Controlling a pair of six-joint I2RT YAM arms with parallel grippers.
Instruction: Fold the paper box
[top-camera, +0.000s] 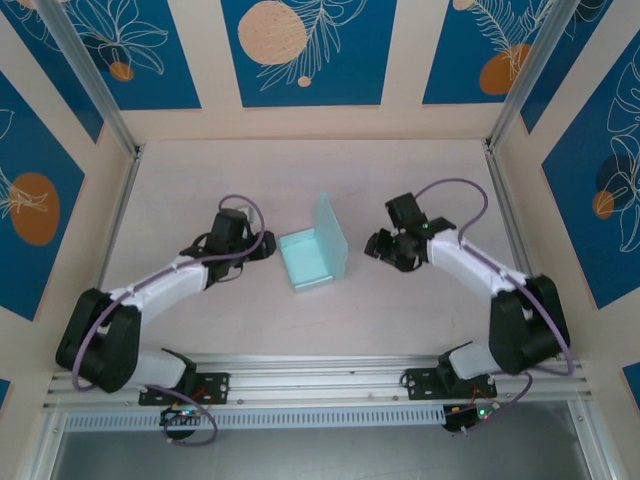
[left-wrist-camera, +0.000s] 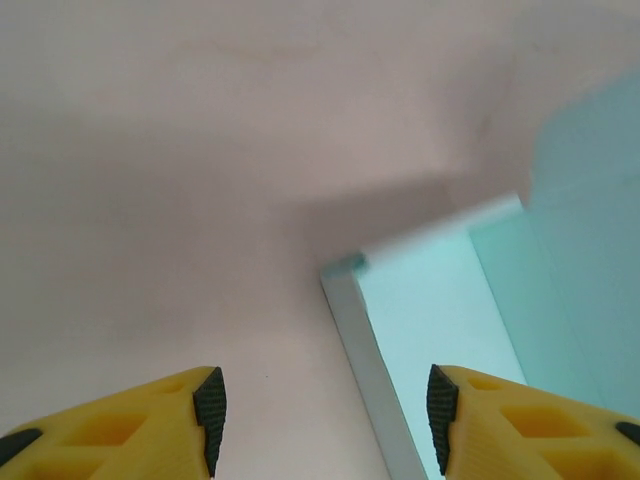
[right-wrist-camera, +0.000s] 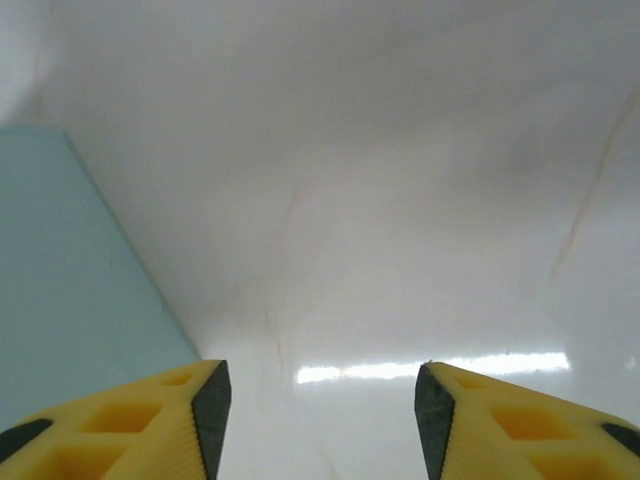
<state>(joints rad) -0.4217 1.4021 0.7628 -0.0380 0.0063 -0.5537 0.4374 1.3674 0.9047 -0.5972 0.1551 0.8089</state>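
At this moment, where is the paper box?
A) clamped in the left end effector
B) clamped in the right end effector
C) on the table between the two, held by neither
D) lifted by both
C: the paper box rests on the table between the left end effector and the right end effector, both with jaws open and empty.

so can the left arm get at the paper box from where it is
Probably yes: the left gripper sits open right beside the paper box, whose low edge lies just ahead of its fingertips, with nothing in between.
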